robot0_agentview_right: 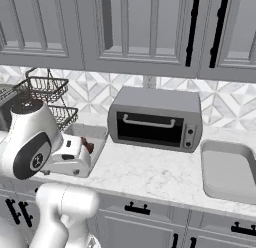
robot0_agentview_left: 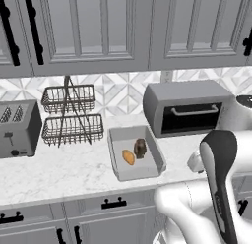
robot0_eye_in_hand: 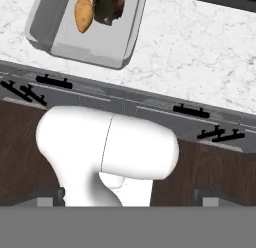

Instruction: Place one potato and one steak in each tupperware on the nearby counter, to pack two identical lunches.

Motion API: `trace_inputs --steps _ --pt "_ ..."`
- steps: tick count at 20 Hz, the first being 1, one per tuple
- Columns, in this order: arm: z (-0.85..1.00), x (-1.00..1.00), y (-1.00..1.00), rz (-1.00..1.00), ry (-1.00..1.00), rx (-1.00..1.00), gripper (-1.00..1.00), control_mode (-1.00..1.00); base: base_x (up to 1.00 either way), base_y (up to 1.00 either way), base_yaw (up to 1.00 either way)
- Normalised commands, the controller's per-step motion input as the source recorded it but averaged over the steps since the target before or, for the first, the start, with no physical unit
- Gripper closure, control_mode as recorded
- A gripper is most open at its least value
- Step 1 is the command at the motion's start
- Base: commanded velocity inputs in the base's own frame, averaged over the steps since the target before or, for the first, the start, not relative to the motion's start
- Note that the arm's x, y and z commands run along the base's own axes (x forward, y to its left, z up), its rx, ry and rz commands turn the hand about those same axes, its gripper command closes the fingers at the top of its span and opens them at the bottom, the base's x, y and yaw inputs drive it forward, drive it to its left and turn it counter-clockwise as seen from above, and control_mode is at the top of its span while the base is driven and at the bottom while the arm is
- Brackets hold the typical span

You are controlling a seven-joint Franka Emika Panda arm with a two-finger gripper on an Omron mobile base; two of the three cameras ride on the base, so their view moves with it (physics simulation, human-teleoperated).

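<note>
Counter [robot0_agentview_left: 64, 174]: we logged the toaster oven [robot0_agentview_right: 155, 119] as landmark. Left of it sat a tupperware [robot0_agentview_left: 118, 171] holding one steak [robot0_agentview_left: 140, 148] and one potato [robot0_agentview_left: 128, 157]; right of it, a bare tupperware [robot0_agentview_right: 227, 173]. The gripper's jaws stood spread, empty. We judged the remaining pair should be fetched, then lowered squarely inside.

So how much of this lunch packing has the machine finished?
About half, it seems. One tupperware on the counter already holds a potato and a dark steak. The second tupperware, right of the toaster oven, is bare inside. Nothing is in hand: the tool stands open, carrying nothing. A second potato and steak remain to be fetched and packed.
</note>
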Motion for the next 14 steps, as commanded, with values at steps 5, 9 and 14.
trace_inputs --steps 5,9,14 --pt "0.0 0.0 0.0 0.0 0.0 0.0 -1.0 1.0 -0.98 -0.5 -0.16" --pt "0.0 0.0 0.0 0.0 0.0 0.0 -1.0 1.0 -0.84 -0.24 0.09" --pt "0.0 0.0 0.0 0.0 0.0 0.0 -1.0 1.0 -0.64 0.27 0.56"
